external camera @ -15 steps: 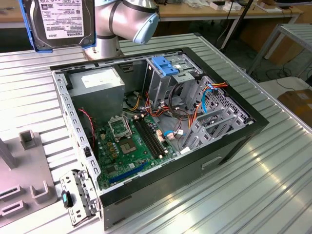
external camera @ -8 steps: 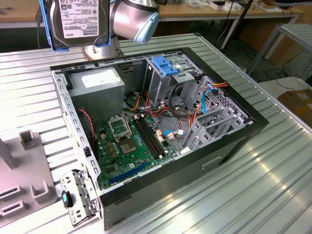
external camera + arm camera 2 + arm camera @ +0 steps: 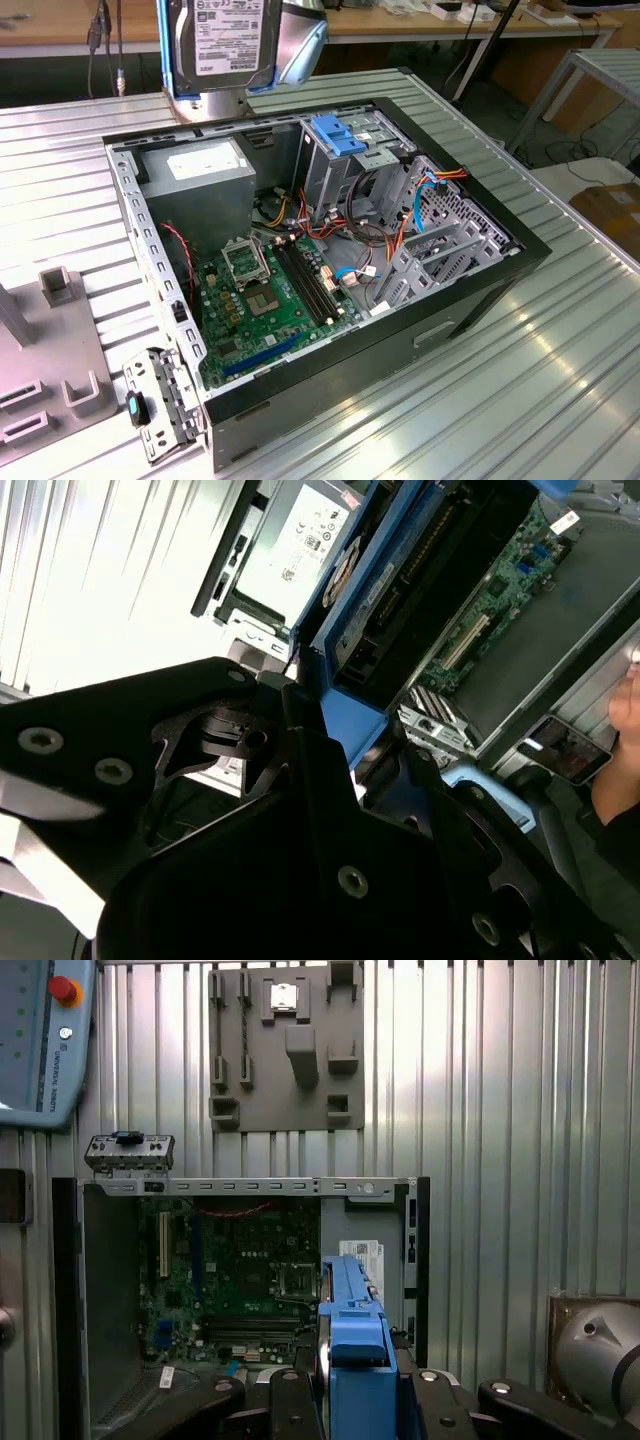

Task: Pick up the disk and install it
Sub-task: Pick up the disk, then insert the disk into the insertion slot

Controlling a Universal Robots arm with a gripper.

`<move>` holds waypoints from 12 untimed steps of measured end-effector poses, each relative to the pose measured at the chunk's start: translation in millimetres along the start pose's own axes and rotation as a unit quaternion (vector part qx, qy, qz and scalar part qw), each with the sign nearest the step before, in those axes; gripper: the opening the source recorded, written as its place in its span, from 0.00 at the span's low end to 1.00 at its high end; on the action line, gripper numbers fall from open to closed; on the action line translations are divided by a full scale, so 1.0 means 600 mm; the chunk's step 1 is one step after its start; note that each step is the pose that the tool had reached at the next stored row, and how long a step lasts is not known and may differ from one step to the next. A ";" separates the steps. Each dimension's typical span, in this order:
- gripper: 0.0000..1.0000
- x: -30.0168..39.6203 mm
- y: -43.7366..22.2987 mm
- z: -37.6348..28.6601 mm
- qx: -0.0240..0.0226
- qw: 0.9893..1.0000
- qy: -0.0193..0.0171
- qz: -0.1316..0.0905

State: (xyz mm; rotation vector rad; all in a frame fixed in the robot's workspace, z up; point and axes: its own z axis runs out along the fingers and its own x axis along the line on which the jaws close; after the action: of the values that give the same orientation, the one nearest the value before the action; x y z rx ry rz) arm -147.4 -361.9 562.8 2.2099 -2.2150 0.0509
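Exterior view: ribbed metal counter (image 3: 560, 330) carries open computer case (image 3: 330, 385); disk (image 3: 218, 40) hangs upright in the air at the case's 11 o'clock corner. First wrist view: end effector (image 3: 358, 1400) clamped on disk's blue rail

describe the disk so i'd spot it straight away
Find the open case on the metal table. Above its far end, toward the exterior view's left, the disk hangs upright in the air. It is a dark slab with a white label in a light-blue frame, unlike the blue latch fixed on the cage inside.
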 end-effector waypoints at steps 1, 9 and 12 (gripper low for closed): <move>0.37 0.000 -0.016 0.001 0.000 1.000 0.000 0.000; 0.37 0.000 -0.059 0.004 0.001 1.000 0.000 0.000; 0.37 0.000 -0.061 0.004 0.001 1.000 0.000 0.000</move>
State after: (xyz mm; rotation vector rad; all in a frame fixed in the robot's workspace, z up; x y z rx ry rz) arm -110.6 -361.9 561.1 2.2109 -2.2161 0.0533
